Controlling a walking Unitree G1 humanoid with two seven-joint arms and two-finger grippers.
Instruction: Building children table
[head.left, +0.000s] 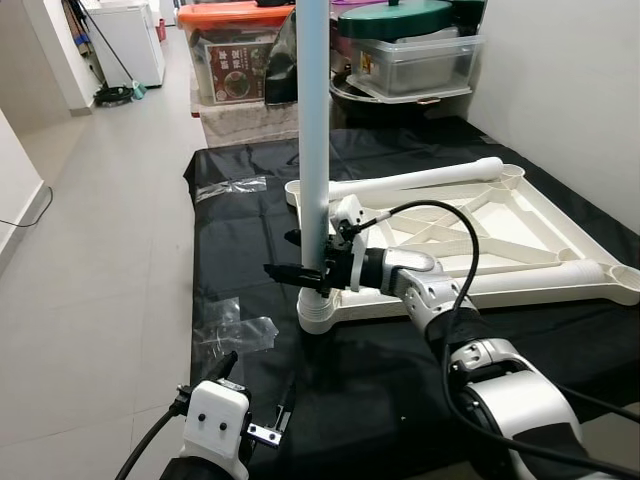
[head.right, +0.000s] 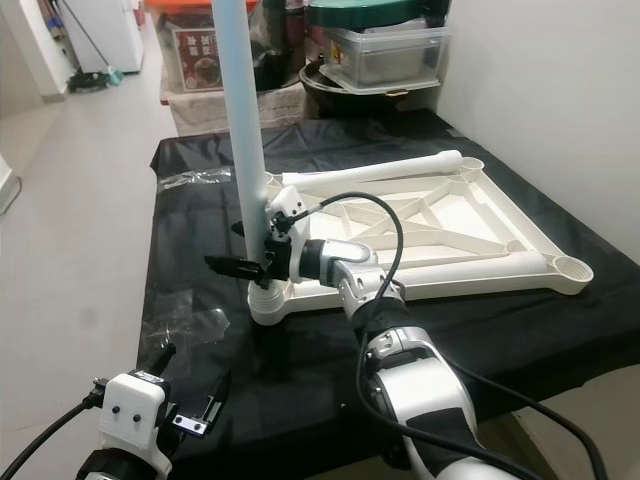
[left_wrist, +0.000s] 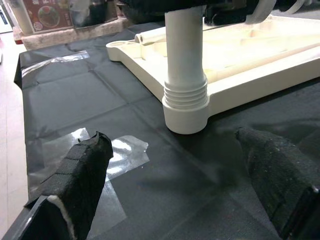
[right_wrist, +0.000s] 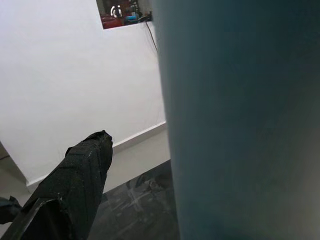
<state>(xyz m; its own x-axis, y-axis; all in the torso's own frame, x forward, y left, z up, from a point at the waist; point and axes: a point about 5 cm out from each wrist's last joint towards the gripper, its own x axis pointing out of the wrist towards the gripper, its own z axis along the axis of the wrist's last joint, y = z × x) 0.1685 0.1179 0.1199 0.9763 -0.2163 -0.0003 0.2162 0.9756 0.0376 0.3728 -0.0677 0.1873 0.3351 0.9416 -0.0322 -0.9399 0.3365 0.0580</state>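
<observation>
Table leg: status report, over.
Right gripper open around upright table leg in tabletop corner socket. Left gripper open, low, idle. Plastic wrap nearby.

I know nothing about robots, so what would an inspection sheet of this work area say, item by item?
Surface: black sheet spread over the table.
Job's things: white table top lies upside down on the sheet; one leg stands upright in the near corner socket; another leg lies on the frame.
Clutter: clear plastic wrap on the sheet near the left edge.
Grippers: right gripper is around the upright leg just above the socket; left gripper is open, low over the sheet, short of the socket.
Cables: black cable loops over the right arm.
Surroundings: storage boxes and a mop beyond; white wall on the right.
</observation>
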